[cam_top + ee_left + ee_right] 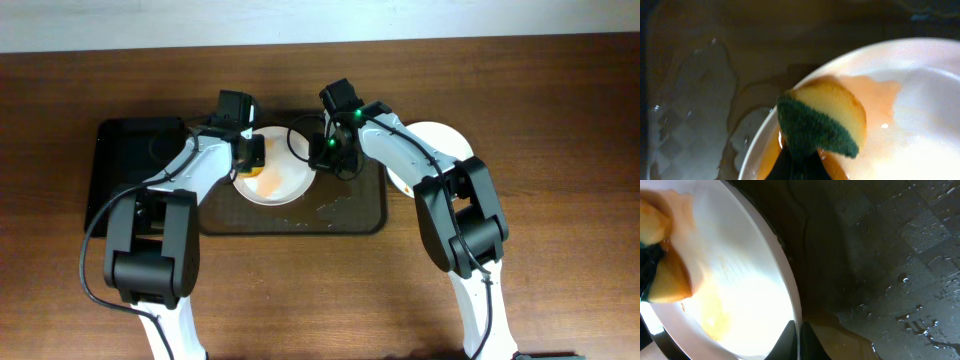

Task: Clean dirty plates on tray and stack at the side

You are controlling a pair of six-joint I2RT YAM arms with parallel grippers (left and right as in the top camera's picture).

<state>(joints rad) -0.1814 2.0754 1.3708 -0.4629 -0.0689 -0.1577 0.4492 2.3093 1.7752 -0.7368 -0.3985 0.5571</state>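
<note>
Currently, the tray point(350, 210) lies at the middle of the table point(560, 290), with a film of water and scattered droplets point(910, 280) on its dark surface. A dirty plate point(285, 180) sits inside the tray, toward its left half, carrying a thin orange sauce smear point(880, 97) on the side facing the left arm. The left gripper point(252, 158) is positioned over the left rim of this plate, jaws clamped on a sponge point(822, 125) with a yellow body and a green scouring face; the sponge rests on the smeared area just inside the rim. The right gripper point(328, 158) reaches in from the right of the tray, and in the right wrist view its fingers point(785, 340) straddle the plate's right rim, closed on it. A green indicator lamp point(331, 146) glows on the right wrist. A second plate point(445, 140) lies on the table just off the tray's right end, partly hidden by the right arm. A smaller black tray point(125, 165) sits against the left end of the tray.
</note>
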